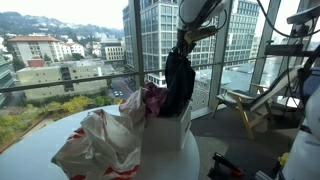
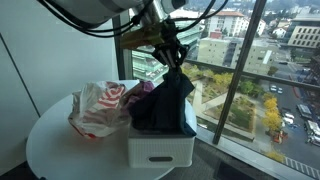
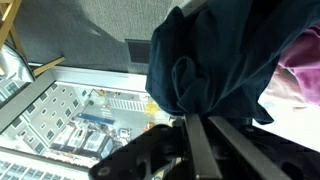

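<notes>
Claw (image 2: 170, 57) at the upper middle of an exterior view, fingers drawn almost together and pinched on the top of a dark navy garment (image 2: 163, 100). Hangs limp and straight down from that grip, gathered narrow at the top and spreading lower, with the bottom folds down inside a white bin (image 2: 150, 147) at the lower middle of the frame. Cannot tell how much of the cloth rests on what lies in the bin. Shows in the wrist view as a bunched dark mass filling the upper right, right against the dark fingertips (image 3: 196, 150) rising from the bottom edge.

Around it: a crumpled white bag (image 2: 98, 108) with red print, just beside the bin and left of centre, lying on the round white counter (image 2: 55, 150). Behind everything, tall window glass (image 2: 250, 100) with city buildings and trees beyond. At the right of an exterior view, a wooden chair (image 1: 240, 105) on the floor, well apart from the counter. Above the claw, the arm's links and looping cables along the top edge.

Inside the bin: a pink cloth (image 1: 152, 100) heaped above the rim, touching the dark garment's side. Remaining contents hidden by the bin's walls and by the garment itself
</notes>
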Controlling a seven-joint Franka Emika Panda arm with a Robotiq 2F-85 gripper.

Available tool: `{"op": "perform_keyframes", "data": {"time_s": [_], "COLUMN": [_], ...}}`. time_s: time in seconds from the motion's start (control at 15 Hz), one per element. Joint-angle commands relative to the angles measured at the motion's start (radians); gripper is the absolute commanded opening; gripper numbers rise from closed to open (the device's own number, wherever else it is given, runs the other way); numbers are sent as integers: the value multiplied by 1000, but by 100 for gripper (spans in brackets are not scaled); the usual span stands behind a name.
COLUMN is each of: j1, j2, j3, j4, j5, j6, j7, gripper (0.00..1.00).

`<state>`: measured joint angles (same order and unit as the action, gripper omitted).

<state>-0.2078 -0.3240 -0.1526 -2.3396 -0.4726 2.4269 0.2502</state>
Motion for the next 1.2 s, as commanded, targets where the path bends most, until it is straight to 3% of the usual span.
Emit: {"op": "perform_keyframes", "data": {"time_s": [0.0,0.6,1.13], "j1": [-63,-178,-209], "j2": [-152,-389,-523], "j3": [76,222,339], "j4": [-15,-10,-27], "j5": [-77,-149,-98], "j6": [24,131,389], "j7": [89,275,297], "gripper": [2,2,2]}}
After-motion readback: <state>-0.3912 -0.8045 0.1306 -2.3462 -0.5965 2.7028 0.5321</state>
